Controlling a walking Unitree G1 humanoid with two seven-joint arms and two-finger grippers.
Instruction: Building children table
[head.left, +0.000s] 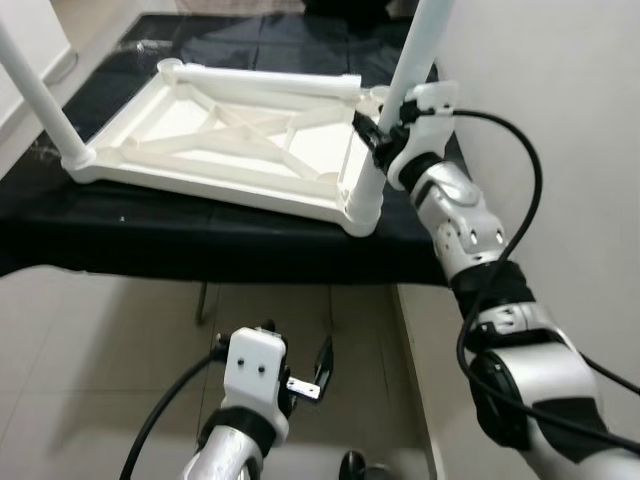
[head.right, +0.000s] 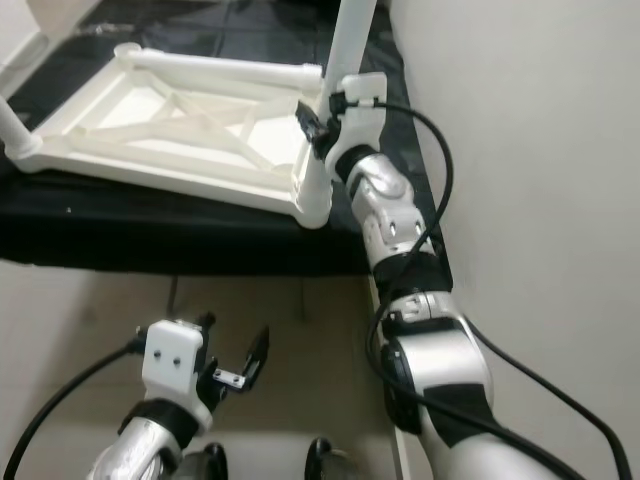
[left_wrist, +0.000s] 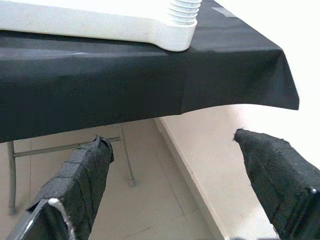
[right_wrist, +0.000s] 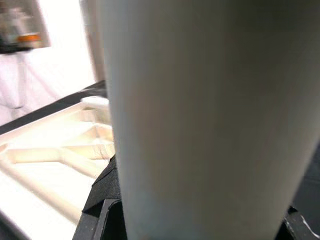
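The white plastic table top (head.left: 240, 130) lies upside down on a table under a black cloth (head.left: 200, 240). One white leg (head.left: 38, 88) stands in its near left corner. A second white leg (head.left: 422, 45) rises from the near right corner socket (head.left: 364, 205), where screw threads (left_wrist: 184, 10) show. My right gripper (head.left: 376, 130) is shut on this leg just above the socket, and the leg (right_wrist: 200, 120) looms large in the right wrist view. My left gripper (head.left: 300, 375) hangs open and holds nothing, low in front of the table, with its black fingers (left_wrist: 75, 185) spread.
A light wall (head.left: 560, 80) runs close along the right side of the table and my right arm. Under the cloth's edge are metal table legs (left_wrist: 125, 160) and a tiled floor (head.left: 120, 340).
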